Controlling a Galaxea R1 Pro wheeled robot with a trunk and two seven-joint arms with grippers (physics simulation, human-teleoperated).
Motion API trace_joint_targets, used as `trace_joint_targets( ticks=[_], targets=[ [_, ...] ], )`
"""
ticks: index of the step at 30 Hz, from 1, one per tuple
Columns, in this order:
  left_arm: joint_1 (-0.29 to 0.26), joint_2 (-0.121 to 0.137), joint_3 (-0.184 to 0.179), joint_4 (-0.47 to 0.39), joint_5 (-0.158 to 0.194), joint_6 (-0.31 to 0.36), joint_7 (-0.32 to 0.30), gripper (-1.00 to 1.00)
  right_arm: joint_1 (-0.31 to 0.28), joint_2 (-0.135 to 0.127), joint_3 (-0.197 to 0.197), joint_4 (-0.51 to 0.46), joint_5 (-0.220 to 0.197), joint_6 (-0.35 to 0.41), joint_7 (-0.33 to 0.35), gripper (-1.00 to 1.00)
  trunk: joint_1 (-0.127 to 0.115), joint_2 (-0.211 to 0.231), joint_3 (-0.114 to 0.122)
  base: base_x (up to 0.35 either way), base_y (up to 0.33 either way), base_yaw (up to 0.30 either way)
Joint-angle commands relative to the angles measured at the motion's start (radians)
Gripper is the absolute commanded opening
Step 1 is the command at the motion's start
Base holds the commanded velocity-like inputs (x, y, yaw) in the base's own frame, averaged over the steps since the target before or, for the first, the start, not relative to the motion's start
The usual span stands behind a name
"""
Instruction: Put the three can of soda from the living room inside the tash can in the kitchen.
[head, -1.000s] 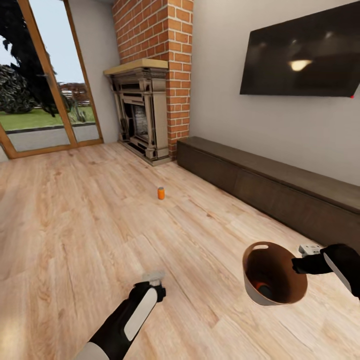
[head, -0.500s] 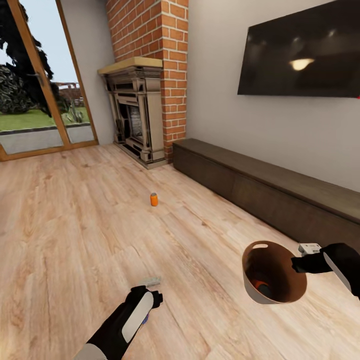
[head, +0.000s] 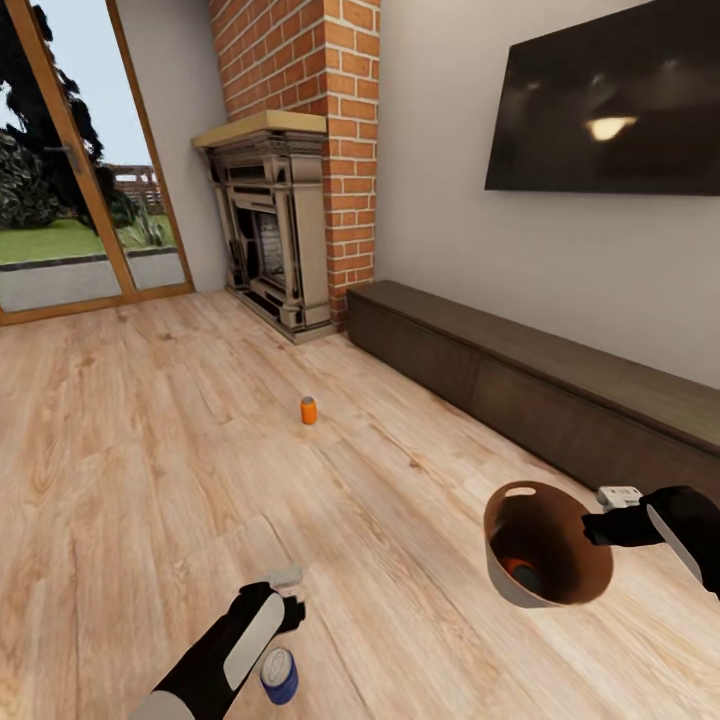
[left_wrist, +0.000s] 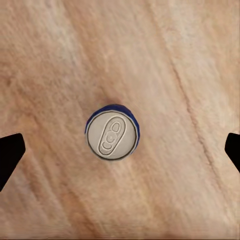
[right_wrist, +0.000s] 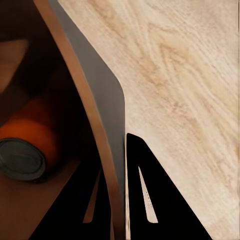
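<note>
A dark blue can stands upright on the wood floor, near left, under the wide-open, empty left gripper. The right gripper pinches the trash can's rim; one orange can lies inside, another stands farther off.

The head view looks down and forward across the wood floor toward the far fireplace. The left wrist view looks straight down, close above the blue can, shared with the head view. The right wrist view is tight against the pail's rim.
</note>
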Motion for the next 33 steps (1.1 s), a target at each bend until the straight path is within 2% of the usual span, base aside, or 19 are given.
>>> trace_joint_targets(
  ticks=[1,3,5,9,13,14,16,17,20,24,28,33],
  targets=[
    [0.000,0.000,0.003,0.007,0.000,0.000,0.002,1.00,-0.001,0.000,-0.001,0.000,-0.010,0.002,0.008,-1.00,0.000,0.000,0.000,0.032,0.023,0.000],
    [0.000,-0.001,0.037,0.015,0.001,0.007,-0.002,1.00,-0.001,-0.001,-0.002,0.000,-0.010,0.003,0.008,-1.00,0.000,0.000,0.000,0.015,0.011,0.000],
    [-0.002,0.000,0.049,0.018,-0.002,0.011,-0.002,1.00,-0.001,-0.001,-0.002,-0.001,-0.010,0.004,0.009,-1.00,0.000,0.000,-0.004,0.007,0.005,0.000],
    [-0.016,0.014,0.056,0.034,-0.007,0.009,-0.012,1.00,-0.001,-0.004,-0.003,-0.002,-0.011,0.006,0.012,-1.00,0.002,-0.001,-0.019,0.002,0.001,0.000],
    [-0.038,0.022,0.057,0.097,-0.009,0.003,-0.088,1.00,-0.001,-0.009,-0.003,-0.035,-0.013,0.024,0.013,-1.00,0.004,-0.002,-0.035,0.000,0.000,0.000],
    [-0.047,0.024,0.058,0.131,-0.010,0.000,-0.109,1.00,-0.001,-0.009,-0.001,-0.050,-0.014,0.051,0.013,-1.00,0.004,-0.002,-0.039,0.000,0.000,0.000],
    [-0.067,0.024,0.059,0.201,-0.010,-0.016,-0.146,1.00,-0.002,-0.010,0.001,-0.098,-0.017,0.160,0.014,-1.00,0.005,-0.003,-0.046,0.000,0.000,0.000],
    [-0.076,0.024,0.059,0.234,-0.010,-0.028,-0.161,1.00,-0.001,-0.012,0.001,-0.152,-0.019,0.215,0.014,-1.00,0.006,-0.003,-0.050,0.000,0.000,0.000],
    [-0.083,0.024,0.058,0.259,-0.010,-0.038,-0.173,1.00,-0.002,-0.015,0.000,-0.200,-0.019,0.215,0.059,-1.00,0.007,-0.004,-0.062,0.000,0.000,0.000],
    [-0.086,0.024,0.055,0.266,-0.011,-0.064,-0.178,1.00,-0.002,-0.016,0.000,-0.216,-0.013,0.215,0.125,-1.00,0.009,-0.005,-0.077,0.000,0.000,0.000],
    [-0.096,0.027,0.055,0.268,-0.012,-0.102,-0.192,1.00,-0.001,-0.016,0.001,-0.225,-0.012,0.215,0.137,-1.00,0.011,-0.006,-0.093,0.000,0.000,0.000],
    [-0.109,0.029,0.055,0.269,-0.012,-0.114,-0.213,1.00,-0.001,-0.017,0.001,-0.228,-0.012,0.215,0.140,-1.00,0.013,-0.007,-0.112,0.000,0.000,0.000]
  ],
)
